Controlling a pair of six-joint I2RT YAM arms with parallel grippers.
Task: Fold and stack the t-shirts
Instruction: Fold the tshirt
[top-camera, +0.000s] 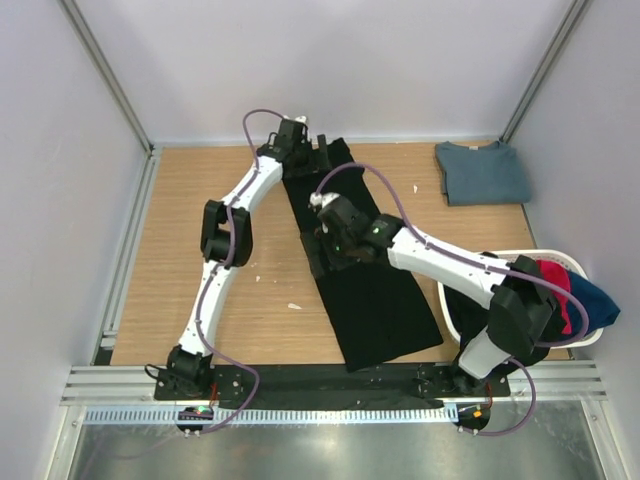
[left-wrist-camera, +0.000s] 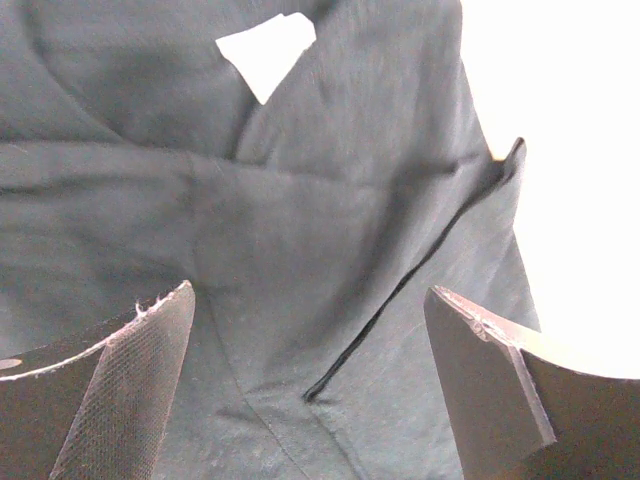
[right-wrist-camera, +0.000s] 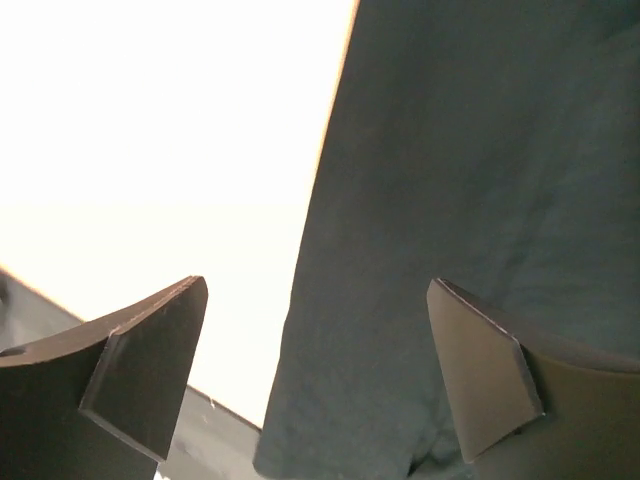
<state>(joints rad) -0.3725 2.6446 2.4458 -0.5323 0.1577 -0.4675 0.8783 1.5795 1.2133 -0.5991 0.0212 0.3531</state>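
Note:
The large black t-shirt (top-camera: 372, 290) lies as a long narrow strip down the middle of the table. My left gripper (top-camera: 317, 155) is open over its far end; in the left wrist view black cloth (left-wrist-camera: 300, 220) with a seam and a white label (left-wrist-camera: 268, 48) lies between the spread fingers (left-wrist-camera: 135, 385). My right gripper (top-camera: 320, 248) is open at the strip's left edge; in the right wrist view that edge (right-wrist-camera: 330, 330) runs between the fingers (right-wrist-camera: 485, 375). A slate-blue shirt (top-camera: 482, 172) lies folded at the far right.
A white basket (top-camera: 448, 308) at the near right holds magenta-red (top-camera: 560, 285), blue (top-camera: 598, 303) and black cloth. Grey walls close in the wooden table (top-camera: 200, 200) on three sides. A metal rail runs along the near edge.

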